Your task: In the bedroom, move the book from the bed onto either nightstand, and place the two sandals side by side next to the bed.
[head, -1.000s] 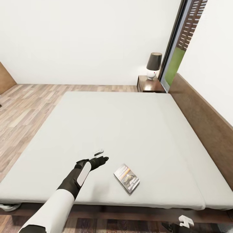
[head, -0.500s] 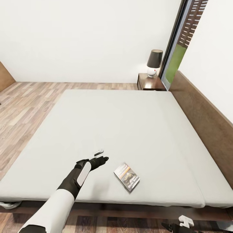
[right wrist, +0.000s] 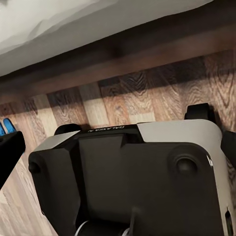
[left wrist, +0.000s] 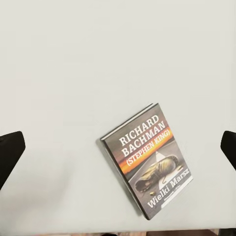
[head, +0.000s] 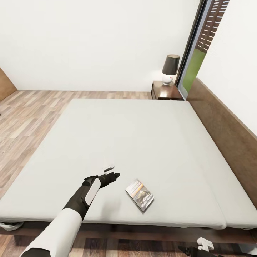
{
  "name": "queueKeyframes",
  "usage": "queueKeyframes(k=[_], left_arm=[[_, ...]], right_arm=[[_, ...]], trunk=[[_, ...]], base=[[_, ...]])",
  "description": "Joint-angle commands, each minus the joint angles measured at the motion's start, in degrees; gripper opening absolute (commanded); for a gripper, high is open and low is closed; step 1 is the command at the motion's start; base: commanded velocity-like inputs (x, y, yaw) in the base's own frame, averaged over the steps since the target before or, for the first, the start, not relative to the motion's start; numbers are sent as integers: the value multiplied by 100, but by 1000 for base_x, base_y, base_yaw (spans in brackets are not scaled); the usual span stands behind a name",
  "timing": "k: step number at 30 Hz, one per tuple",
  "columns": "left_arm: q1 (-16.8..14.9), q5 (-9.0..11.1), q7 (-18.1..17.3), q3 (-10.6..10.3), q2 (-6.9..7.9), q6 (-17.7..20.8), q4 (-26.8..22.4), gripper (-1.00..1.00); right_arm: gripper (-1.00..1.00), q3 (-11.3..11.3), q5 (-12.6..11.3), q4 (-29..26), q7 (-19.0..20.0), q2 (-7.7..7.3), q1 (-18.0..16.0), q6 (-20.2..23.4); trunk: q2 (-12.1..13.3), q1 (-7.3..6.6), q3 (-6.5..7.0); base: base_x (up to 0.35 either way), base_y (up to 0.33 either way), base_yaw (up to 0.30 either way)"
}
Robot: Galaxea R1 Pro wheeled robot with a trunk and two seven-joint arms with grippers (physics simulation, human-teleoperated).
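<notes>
The book (head: 140, 195) lies flat on the grey mattress of the bed (head: 135, 135), near its front edge; its dark cover reads "RICHARD BACHMAN". My left gripper (head: 112, 171) hovers over the mattress just left of the book, open and empty. In the left wrist view the book (left wrist: 147, 164) lies below, between the wide-spread fingertips (left wrist: 10, 152). My right gripper (head: 200, 247) hangs low beside the bed's front frame, open. One nightstand (head: 166, 91) stands at the bed's far right corner. A bright blue sliver (right wrist: 4, 127), perhaps a sandal, shows on the floor.
A lamp (head: 170, 69) with a dark shade stands on the nightstand. The wooden headboard (head: 225, 132) runs along the bed's right side, with a tall window (head: 200, 46) behind it. Wood-plank floor (head: 25, 117) lies left of the bed. The right wrist view shows my own base (right wrist: 128, 182).
The head view shifted slightly a second ago, so the whole scene slid a little. The left arm, the book and the right gripper have stayed put.
</notes>
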Motion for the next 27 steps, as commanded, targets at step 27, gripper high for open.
queueKeyframes(k=[27], left_arm=[[-2,58,42,-12,2,22,-9,100]], right_arm=[[100,-49,41,-11,46,0,-1,51]], trunk=[[-9,3,-127]], base=[[0,0,0]])
